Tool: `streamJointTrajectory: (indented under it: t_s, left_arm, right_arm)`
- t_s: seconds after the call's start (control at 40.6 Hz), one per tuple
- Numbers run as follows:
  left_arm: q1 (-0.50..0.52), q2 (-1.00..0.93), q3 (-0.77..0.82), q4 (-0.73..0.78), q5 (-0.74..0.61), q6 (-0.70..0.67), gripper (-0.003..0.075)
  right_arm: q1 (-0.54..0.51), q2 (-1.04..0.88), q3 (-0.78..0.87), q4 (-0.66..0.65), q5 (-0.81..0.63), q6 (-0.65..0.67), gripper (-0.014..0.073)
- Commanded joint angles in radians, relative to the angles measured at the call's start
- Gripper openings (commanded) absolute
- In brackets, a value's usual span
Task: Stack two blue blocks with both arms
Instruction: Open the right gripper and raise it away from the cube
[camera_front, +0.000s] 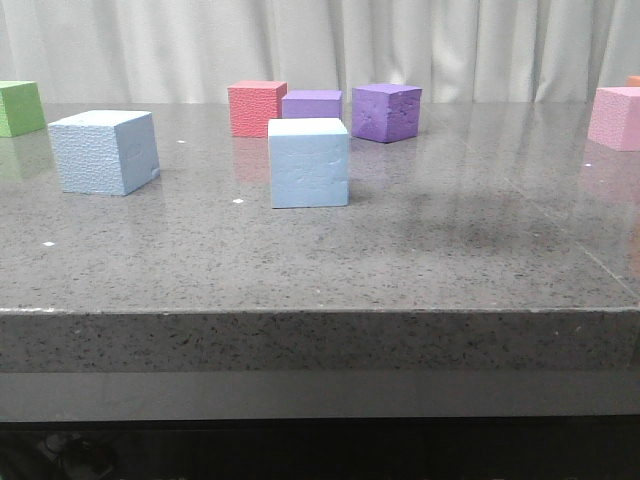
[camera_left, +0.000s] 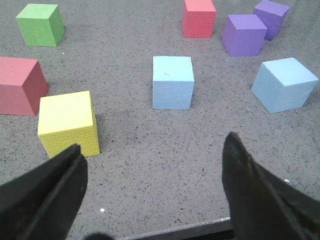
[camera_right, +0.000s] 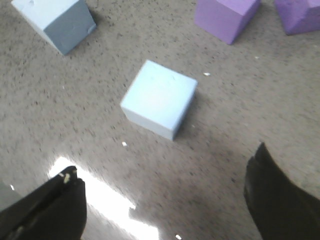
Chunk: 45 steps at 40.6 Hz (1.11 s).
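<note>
Two pale blue blocks stand apart on the grey table, one at the left (camera_front: 105, 150) and one near the middle (camera_front: 309, 162). Neither gripper shows in the front view. In the left wrist view both blue blocks (camera_left: 173, 82) (camera_left: 284, 84) lie well beyond my left gripper (camera_left: 153, 141), which is open and empty above the table's near edge. In the right wrist view my right gripper (camera_right: 165, 160) is open and empty, with one blue block (camera_right: 159, 98) a short way beyond its fingertips and the other (camera_right: 57, 22) farther off.
A red cube (camera_front: 256, 107) and two purple cubes (camera_front: 311, 104) (camera_front: 386, 111) stand behind the middle blue block. A green cube (camera_front: 20, 107) is at the far left, a pink one (camera_front: 615, 117) at the far right. A yellow cube (camera_left: 68, 122) and a red block (camera_left: 19, 85) lie near the left gripper.
</note>
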Motion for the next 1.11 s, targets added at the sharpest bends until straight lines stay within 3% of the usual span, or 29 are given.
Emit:
streamJointTrajectory:
  t_s: [0.0,0.321,0.616,0.764,1.085]
  left_arm:
    - [-0.008,0.014,-0.034,0.002,-0.086,-0.001,0.0547]
    - [-0.008,0.014,-0.034,0.002,-0.091,-0.001,0.0547]
    - [-0.008,0.058,-0.052,-0.005,-0.147,0.029,0.0571]
    - [-0.016,0.189,-0.123,-0.005,-0.16,0.029,0.0632]
    - [-0.041,0.594,-0.351,0.0,-0.179,0.029,0.0633]
  right_arm:
    - [-0.015,-0.158,0.115,0.01,-0.135,-0.089,0.0644]
    - [-0.015,-0.426,0.454,0.015,-0.33,-0.116,0.0644]
    - [-0.015,-0.475,0.513,0.015,-0.333,-0.116,0.0644]
    - [-0.015,-0.475,0.513,0.015,-0.324,-0.116,0.0644]
    - [-0.015,-0.475,0.513,0.015,-0.322,-0.116,0.0644]
